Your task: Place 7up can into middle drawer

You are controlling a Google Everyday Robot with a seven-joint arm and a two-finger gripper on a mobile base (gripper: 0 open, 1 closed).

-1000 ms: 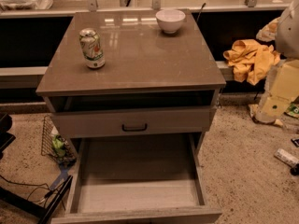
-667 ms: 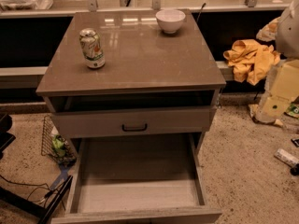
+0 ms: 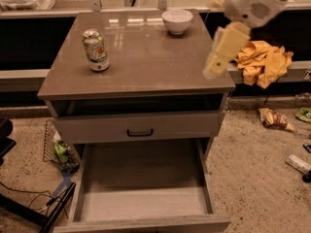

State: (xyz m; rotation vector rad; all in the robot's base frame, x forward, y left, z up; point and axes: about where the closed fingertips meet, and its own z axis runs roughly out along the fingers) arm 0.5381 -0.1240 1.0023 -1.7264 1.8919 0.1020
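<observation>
While the 7up can (image 3: 95,50) stands well apart, the claw (image 3: 213,71) hangs over the cabinet (image 3: 146,72), holding nothing; its opening unclear.

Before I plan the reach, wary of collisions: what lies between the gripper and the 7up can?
Camera view: only bare brown cabinet top between the pale gripper at its right edge and the white-and-green 7up can; the white bowl sits farther back.

The hand (image 3: 217,62) hangs over the right edge of the tabletop (image 3: 146,72). Open surface lies between it and the can (image 3: 95,50), which stands near the left edge. The bowl (image 3: 177,21) sits at the back, well apart from both. Below, the drawer (image 3: 141,203) is open to reach from above, its rear tucked under the drawer front (image 3: 140,125).
</observation>
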